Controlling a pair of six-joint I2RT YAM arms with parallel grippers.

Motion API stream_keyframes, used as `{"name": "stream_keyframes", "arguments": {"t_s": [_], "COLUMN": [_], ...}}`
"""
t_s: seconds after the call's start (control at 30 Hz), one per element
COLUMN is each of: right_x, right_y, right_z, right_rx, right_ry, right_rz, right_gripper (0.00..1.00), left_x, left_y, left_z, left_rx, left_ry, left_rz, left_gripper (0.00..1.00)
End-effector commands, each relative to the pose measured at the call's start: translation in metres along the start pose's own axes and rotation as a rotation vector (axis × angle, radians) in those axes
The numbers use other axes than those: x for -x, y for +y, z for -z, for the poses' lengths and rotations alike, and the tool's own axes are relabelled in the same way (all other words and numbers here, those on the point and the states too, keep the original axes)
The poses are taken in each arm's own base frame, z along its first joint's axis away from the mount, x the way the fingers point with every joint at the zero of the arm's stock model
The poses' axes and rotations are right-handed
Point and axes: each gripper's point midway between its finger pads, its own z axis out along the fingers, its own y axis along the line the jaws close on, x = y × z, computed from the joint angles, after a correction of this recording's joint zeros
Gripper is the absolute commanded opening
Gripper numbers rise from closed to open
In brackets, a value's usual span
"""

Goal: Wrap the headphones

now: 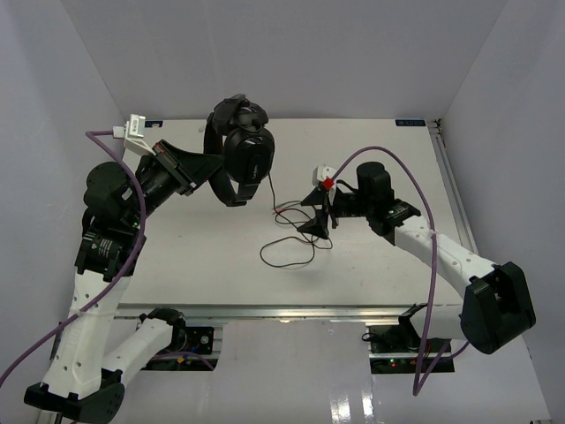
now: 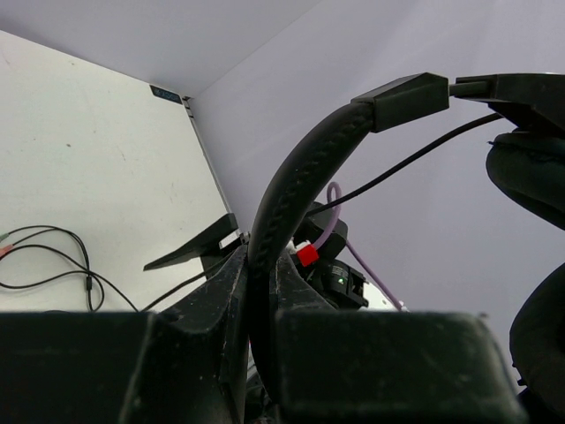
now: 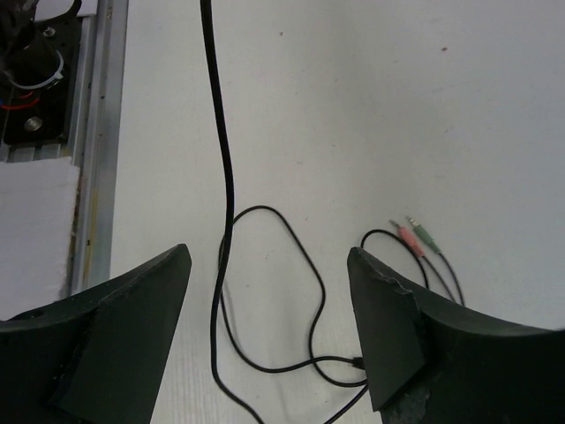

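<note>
Left wrist view: headphones [image 2: 300,177] partly beyond the right frame edge.

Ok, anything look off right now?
Nothing damaged. The headphones hang by the headband from the left gripper; their cord lies in loose loops on the table, one strand running between the fingers of the open right gripper.

From high behind the near edge, we look down over the whole bench [image 1: 221,265]. Our left wrist view sits tight against the headphones [image 2: 300,177], facing across the bench toward the right arm [image 2: 340,278]. Our right wrist view looks steeply down, close; all three share the cord [image 3: 214,97].
</note>
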Motion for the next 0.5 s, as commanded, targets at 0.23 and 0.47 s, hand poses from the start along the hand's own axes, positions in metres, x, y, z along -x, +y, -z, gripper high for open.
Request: {"name": "stream_keyframes", "arguments": {"t_s": [0.23, 0.47], "right_x": [-0.024, -0.031], "right_y": [0.037, 0.041], "right_z": [-0.015, -0.020], "right_rx": [0.146, 0.157], "right_ry": [-0.014, -0.003], "right_rz": [-0.060, -0.061], "right_gripper": [0.72, 0.65], "left_x": [0.010, 0.010], "left_y": [-0.009, -0.010], "left_z": [0.003, 0.003], "left_rx": [-0.029, -0.032], "left_ry": [-0.061, -0.061], "left_rz": [0.015, 0.019], "left_gripper": [0.00, 0.00]}}
